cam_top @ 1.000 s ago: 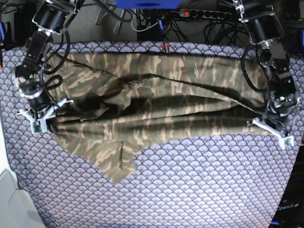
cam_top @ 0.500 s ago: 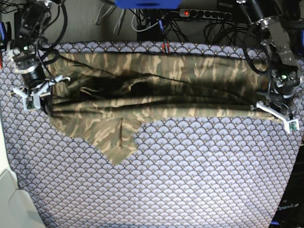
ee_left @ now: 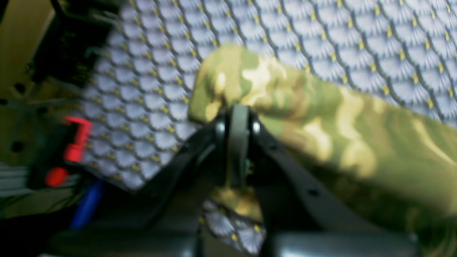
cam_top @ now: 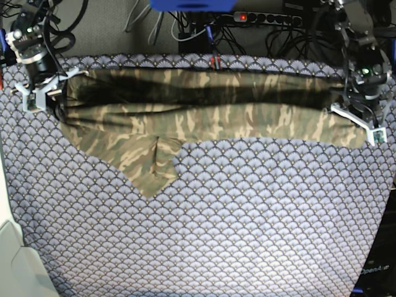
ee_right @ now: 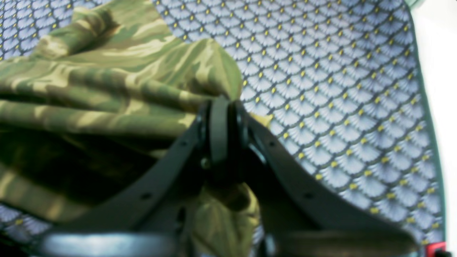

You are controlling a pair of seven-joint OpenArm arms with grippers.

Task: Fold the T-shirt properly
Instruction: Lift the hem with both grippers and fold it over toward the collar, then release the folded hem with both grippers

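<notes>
The tablecloth (cam_top: pixel 247 210), purple with a scallop print, covers the whole work surface and lies mostly bare on the near side of both grippers. Along its far edge the T-shirt (cam_top: pixel 204 114) stretches as a long narrow band from one gripper to the other, with one sleeve (cam_top: pixel 148 167) trailing toward the near side, closer to the right gripper than to the left.

The shirt seems to be held this way so that the cloth is pulled taut between two pinched ends; judging by the dark shadowed strip along the band, the far part is lifted or doubled over itself, which suits laying one long fold across the body.

The right gripper (ee_right: pixel 223 107) has its jaws pressed together on a bunched edge of the shirt; in its wrist view the cloth fans away to one side of the tips and a little hangs beneath them, with bare tablecloth on the other side. In the base view the right gripper (cam_top: pixel 38 90) sits at the end of the band.

The left gripper (ee_left: pixel 235 119) is likewise pinched tight on the opposite end, a rounded fold of camouflage cloth bulging just past its tips and running off to one side. The wrist view is blurred, so finer detail of the grip cannot be told.
</notes>
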